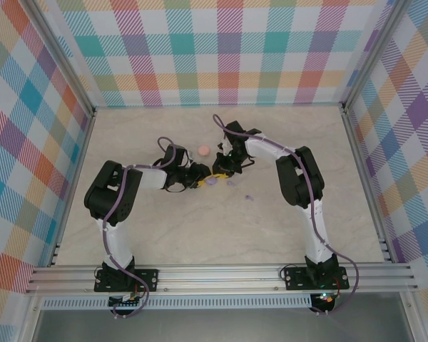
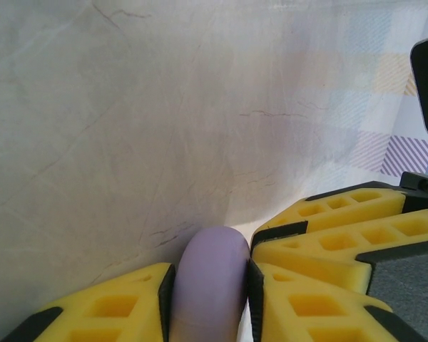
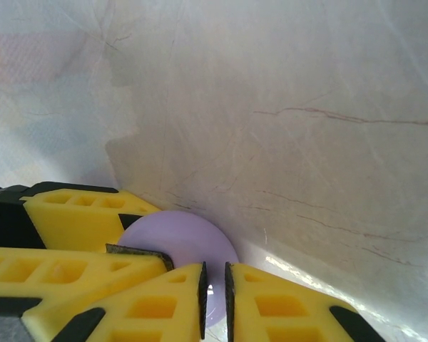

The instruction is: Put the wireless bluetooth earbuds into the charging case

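While both arms are reaching in toward the middle of the worktop (image 1: 135,235) in the overhead view, the left arm's fingers (image 1: 201,183) are sitting just left of centre and are pinching a lilac case (image 1: 212,181). In the left wrist view those yellow fingers (image 2: 121,308) are clamping the lilac case (image 2: 208,281) from both sides at the bottom of the frame, and the case is showing its rounded edge to the camera.

Above the lilac case in the overhead view, a pink case (image 1: 204,150) is lying by itself on the worktop.

Just right of centre, the right arm's fingers (image 1: 219,172) are meeting the lilac case from the upper right. In the right wrist view these fingers (image 3: 271,306) are lying pressed almost together, leaving only a thin slit, over the lower rim of the lilac case (image 3: 178,231); whether they are nipping that rim I cannot tell.

Further right, two lilac earbuds are lying loose on the worktop, outside any case: one (image 1: 232,183) just beside the lilac case, the other earbud (image 1: 248,197) a little lower and to the right.
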You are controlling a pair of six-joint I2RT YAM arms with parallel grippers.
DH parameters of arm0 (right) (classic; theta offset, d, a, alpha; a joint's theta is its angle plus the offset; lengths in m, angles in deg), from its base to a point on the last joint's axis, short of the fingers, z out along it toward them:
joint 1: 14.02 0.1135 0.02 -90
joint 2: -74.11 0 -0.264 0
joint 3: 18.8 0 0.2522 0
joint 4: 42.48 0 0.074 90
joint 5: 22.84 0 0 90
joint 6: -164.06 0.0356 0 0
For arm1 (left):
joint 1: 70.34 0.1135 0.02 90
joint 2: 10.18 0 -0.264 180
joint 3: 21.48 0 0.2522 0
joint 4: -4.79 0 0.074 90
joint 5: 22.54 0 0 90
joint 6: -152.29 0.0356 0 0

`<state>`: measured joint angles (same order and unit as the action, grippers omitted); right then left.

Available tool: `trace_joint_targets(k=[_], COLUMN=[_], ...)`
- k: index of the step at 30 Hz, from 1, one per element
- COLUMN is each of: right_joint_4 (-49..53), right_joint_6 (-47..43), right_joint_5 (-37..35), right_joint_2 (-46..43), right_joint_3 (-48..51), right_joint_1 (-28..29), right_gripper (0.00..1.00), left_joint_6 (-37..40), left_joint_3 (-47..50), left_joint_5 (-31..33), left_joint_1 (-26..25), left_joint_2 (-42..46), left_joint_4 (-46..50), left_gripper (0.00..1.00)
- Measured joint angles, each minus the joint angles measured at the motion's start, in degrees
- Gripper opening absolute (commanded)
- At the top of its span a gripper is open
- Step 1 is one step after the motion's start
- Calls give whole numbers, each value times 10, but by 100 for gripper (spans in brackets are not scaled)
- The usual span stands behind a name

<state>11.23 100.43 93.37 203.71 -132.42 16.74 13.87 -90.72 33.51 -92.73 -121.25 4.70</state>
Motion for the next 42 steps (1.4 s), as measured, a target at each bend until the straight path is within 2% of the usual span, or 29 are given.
trace_joint_targets(k=[3,11,19,24,30,34,42], right_joint_4=[-2,-38,-96,-134,-144,-148,-148], right_joint_6=[2,14,-3,-36,-77,-94,-108], right_joint_5=[0,-1,25,71,137,189,259], right_joint_2=[0,-57,-246,-350,-420,-450,-462], right_joint_3=[3,90,217,263,282,282,282], right_joint_1=[-3,-19,-77,-114,-122,-122,-122], right_gripper=[19,26,40,47,56,61,62], left_joint_6=[-1,6,59,89,121,143,170], left_joint_3=[1,10,21,5,-12,-24,-50], left_joint_5=[0,9,11,-26,-70,-94,-126], left_joint_1=[0,-3,-2,-2,-2,-4,-42], left_joint_2=[-1,11,104,148,200,246,296], left_joint_4=[-10,-10,17,15,15,15,15], left_gripper=[22,21,23,23,23,22,20])
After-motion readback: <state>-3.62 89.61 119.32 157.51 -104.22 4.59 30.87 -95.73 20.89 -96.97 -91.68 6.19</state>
